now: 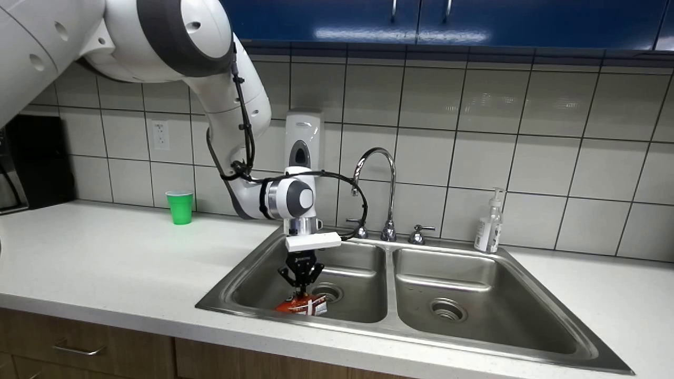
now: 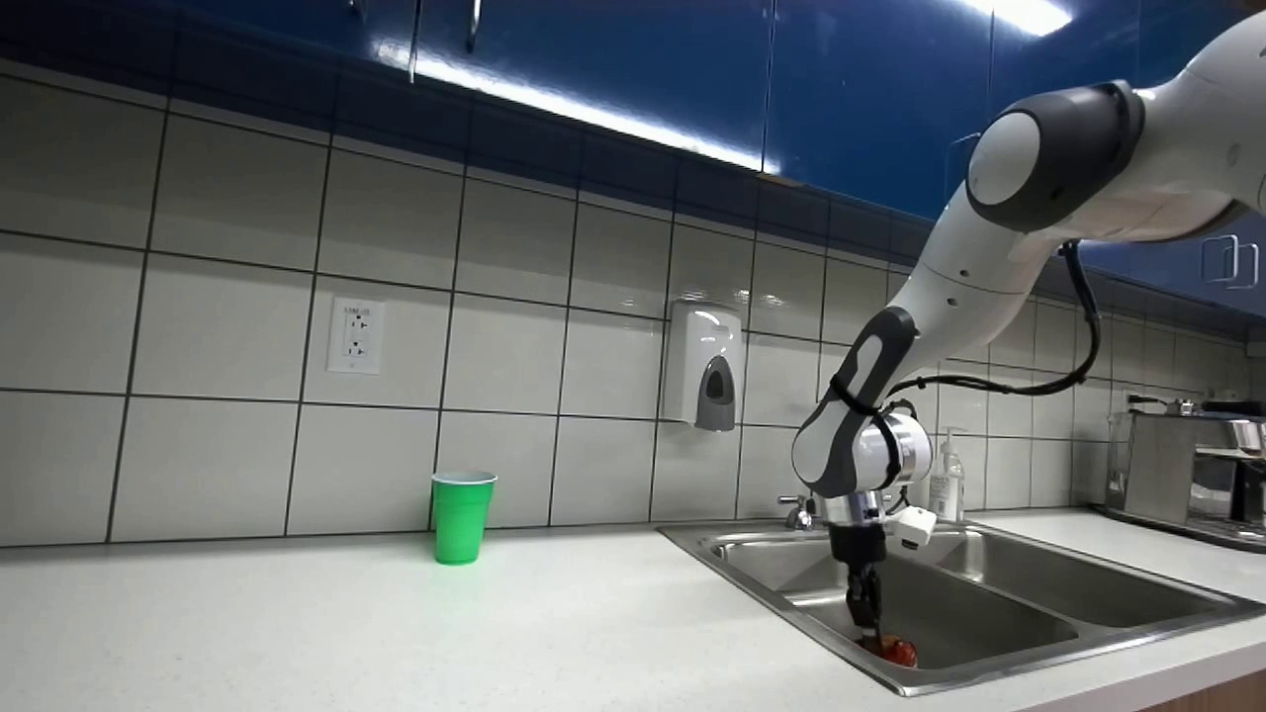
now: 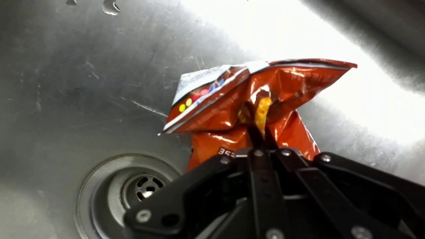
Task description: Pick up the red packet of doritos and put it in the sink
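Where my tool (image 1: 301, 291) points down into the sink (image 1: 390, 295), I have its fingers (image 3: 255, 138) close together, pinching one red packet (image 3: 232, 109), crinkled, inside the basin (image 1: 358, 300) nearer the green cup (image 1: 180, 207) and just beside its drain (image 3: 147, 187). Also recorded: said cup, upright on the worktop (image 1: 131, 247) near the tiled wall (image 1: 371, 100); along the sink's back rim, one curved chrome faucet (image 1: 393, 189) and one upright pump bottle (image 1: 489, 226).

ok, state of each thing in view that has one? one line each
Red packet of doritos: crinkled, gripped, inside sink
Gripper: shut on the red packet of doritos
Drain in wrist view: uncovered
Faucet: no running water visible
Green cup: upright, contents hidden
Soap bottle: upright
Cabinet doors: shut
Drawer: shut
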{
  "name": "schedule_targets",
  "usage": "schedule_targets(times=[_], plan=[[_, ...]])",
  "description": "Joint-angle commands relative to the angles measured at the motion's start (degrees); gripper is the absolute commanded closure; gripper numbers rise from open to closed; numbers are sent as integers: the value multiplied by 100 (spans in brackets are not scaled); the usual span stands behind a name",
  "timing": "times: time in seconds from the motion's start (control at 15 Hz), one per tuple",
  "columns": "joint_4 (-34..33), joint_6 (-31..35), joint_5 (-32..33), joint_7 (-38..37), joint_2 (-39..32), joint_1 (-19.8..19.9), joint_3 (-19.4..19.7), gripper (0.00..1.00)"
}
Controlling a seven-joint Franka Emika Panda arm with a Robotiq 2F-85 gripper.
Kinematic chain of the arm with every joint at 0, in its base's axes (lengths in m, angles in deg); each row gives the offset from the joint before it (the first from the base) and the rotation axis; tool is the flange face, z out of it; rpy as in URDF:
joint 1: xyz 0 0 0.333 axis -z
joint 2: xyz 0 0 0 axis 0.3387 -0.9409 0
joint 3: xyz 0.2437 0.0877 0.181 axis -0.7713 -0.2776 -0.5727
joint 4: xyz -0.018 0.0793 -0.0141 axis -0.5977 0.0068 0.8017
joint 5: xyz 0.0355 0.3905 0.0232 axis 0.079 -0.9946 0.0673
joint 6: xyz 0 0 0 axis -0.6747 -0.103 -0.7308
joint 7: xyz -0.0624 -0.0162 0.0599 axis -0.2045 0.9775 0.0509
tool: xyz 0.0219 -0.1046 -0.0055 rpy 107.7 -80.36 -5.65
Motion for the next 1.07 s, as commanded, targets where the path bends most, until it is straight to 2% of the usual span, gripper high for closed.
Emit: schedule_targets(times=[0.0, 0.07, 0.2, 0.27, 0.8, 1.0], plan=[[-193, -153, 27, 62, -100, 172, -153, 96], [-194, -161, 15, 65, -97, 182, -158, 73], [-182, -160, 32, 61, -72, 175, -146, 69], [-179, -157, 33, 55, -56, 175, -142, 63], [-100, -146, 39, 50, 190, 161, -142, 2], [11, -124, 62, 34, 385, 132, -130, 0]])
